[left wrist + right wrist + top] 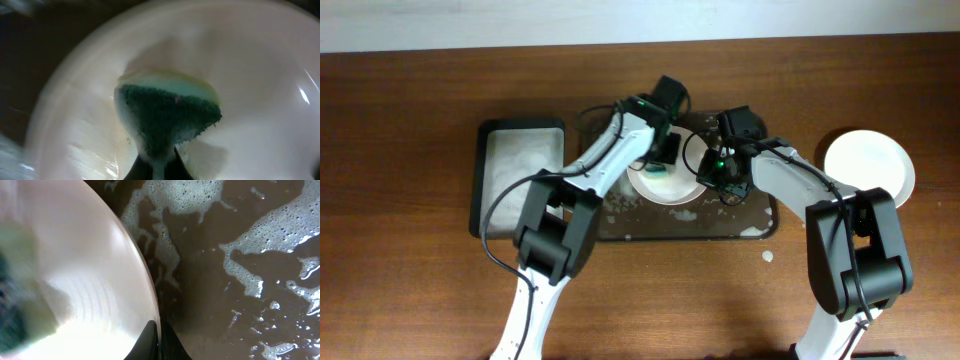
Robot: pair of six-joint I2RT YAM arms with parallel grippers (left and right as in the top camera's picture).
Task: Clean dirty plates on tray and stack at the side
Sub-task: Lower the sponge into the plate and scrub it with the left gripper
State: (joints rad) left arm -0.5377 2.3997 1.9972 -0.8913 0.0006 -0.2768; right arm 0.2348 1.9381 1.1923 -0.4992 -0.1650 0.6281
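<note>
Left end effector [156,169] clamps a green sponge [167,115] against a plate [250,75]; right end effector [159,341] pinches that plate's rim. The plate sits at centre frame overhead on the foamy tray [740,226]; another plate [868,165] rests far right on the tabletop [410,100].

Left arm [610,150]: white rounded link shells; large black joint housing at mid-length; black boxy block at the wrist; small green light [642,101] near the wrist; thin black cable [492,215] looping along the outer side.

Right arm [790,180]: same make, with white shells, black mid housing and black wrist block; green light [720,159]; black cable loop [692,152] at the wrist.

Left gripper [155,169]: two dark, tapering fingers.

Right gripper [159,342]: two black, pointed fingers with smooth faces.
</note>
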